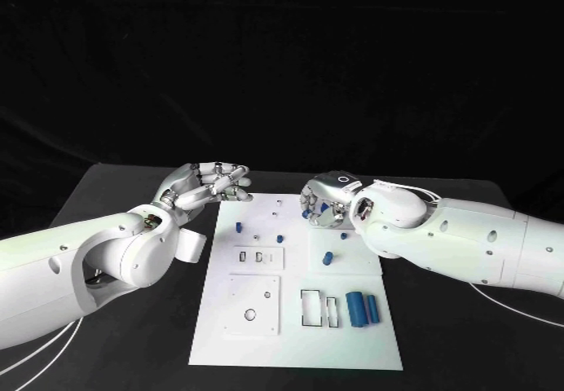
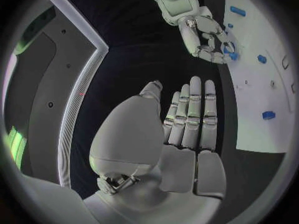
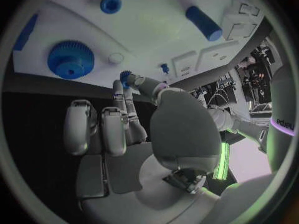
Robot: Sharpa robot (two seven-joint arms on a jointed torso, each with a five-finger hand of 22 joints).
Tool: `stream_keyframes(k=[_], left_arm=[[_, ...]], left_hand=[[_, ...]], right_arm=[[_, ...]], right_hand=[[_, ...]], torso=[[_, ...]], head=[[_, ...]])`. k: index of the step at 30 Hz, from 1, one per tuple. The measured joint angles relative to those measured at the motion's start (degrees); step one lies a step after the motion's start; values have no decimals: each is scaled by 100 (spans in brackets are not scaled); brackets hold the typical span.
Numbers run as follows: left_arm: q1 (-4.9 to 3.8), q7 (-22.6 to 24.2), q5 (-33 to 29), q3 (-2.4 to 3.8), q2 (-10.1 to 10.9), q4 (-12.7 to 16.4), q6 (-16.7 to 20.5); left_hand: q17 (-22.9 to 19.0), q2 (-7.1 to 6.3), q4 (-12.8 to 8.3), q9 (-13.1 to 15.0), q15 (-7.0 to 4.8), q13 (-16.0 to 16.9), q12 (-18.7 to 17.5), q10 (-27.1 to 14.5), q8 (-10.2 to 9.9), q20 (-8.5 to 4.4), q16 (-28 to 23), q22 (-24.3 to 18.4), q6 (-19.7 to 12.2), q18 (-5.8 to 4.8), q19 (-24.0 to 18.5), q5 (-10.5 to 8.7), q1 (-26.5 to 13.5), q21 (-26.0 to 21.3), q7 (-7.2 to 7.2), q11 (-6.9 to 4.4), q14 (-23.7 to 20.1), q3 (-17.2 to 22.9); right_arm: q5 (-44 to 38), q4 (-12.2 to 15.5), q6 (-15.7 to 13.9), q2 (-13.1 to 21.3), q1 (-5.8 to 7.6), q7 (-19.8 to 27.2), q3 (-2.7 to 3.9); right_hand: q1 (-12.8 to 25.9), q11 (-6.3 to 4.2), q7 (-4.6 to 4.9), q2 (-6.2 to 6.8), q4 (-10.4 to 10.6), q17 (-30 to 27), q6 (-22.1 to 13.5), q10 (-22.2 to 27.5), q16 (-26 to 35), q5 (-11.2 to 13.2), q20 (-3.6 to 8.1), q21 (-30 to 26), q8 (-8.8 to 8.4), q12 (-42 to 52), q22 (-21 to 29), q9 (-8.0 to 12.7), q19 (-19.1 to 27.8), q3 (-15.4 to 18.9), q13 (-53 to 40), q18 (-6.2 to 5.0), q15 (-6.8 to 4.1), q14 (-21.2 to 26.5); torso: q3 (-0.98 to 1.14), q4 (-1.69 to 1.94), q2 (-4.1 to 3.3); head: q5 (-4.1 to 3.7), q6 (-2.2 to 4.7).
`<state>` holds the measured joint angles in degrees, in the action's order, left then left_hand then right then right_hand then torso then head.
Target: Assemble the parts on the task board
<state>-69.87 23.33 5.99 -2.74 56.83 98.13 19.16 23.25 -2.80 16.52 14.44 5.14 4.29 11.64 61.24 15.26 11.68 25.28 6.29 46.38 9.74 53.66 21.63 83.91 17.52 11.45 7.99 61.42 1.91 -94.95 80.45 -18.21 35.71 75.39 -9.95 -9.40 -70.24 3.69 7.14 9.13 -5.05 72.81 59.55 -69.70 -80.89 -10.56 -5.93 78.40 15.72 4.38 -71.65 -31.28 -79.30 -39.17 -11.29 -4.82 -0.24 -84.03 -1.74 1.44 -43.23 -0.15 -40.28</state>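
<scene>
The white task board [image 1: 294,334] lies in the middle of the black table. My right hand [image 1: 323,202] hovers over its far right corner and pinches a small blue toothed part [image 3: 126,76] between thumb and fingertip; the part also peeks out under the hand [image 1: 309,213]. Below that hand a large blue gear [image 3: 70,58] sits on the board. My left hand [image 1: 209,186] is raised by the far left corner, fingers half-closed and holding nothing. Small blue pegs [image 1: 237,226] [image 1: 281,237] stand on the board, and two blue cylinders [image 1: 364,309] lie near its right edge.
The board carries a slotted block [image 1: 257,257], a square plate with a round hole [image 1: 253,305] and rectangular frames [image 1: 315,308]. Another blue piece [image 1: 328,259] lies mid-board. Black table [image 1: 141,358] surrounds the board, with cables at both front sides.
</scene>
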Motion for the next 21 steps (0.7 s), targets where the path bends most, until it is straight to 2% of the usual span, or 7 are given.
stream_keyframes(k=[7,13,21], left_arm=[[-2,-15,-1,0,3,0,-34],[-38,-21,-2,0,-14,-25,-55],[-75,-23,-2,0,-46,-37,-82]], left_hand=[[7,0,0,0,0,0,0,0,0,0,0,0,0,0,0,0,0,0,0,0,0,0],[7,0,0,0,0,-1,0,0,0,0,0,0,0,0,0,0,0,0,0,0,0,0],[14,0,0,0,21,-1,0,0,0,0,0,-5,-20,0,0,0,0,0,20,0,-21,0]], right_arm=[[-65,-239,-150,-262,50,-125,26],[-104,-415,-244,-494,78,-199,40],[-111,-650,-287,-749,84,-210,44]], right_hand=[[2,1,-3,2,-10,-6,-15,1,0,-33,0,0,-3,-1,-6,-8,0,-22,6,0,0,0],[26,1,2,26,-1,-6,-24,1,0,-39,0,-1,-13,-1,-6,-119,0,-33,7,-1,0,0],[26,1,2,26,-1,-7,-43,1,0,-40,0,-1,16,-1,-18,-128,0,-33,11,-1,1,0]], torso=[[-3,13,-15],[-4,16,-27],[-19,32,-54]], head=[[25,40],[37,54],[25,62]])
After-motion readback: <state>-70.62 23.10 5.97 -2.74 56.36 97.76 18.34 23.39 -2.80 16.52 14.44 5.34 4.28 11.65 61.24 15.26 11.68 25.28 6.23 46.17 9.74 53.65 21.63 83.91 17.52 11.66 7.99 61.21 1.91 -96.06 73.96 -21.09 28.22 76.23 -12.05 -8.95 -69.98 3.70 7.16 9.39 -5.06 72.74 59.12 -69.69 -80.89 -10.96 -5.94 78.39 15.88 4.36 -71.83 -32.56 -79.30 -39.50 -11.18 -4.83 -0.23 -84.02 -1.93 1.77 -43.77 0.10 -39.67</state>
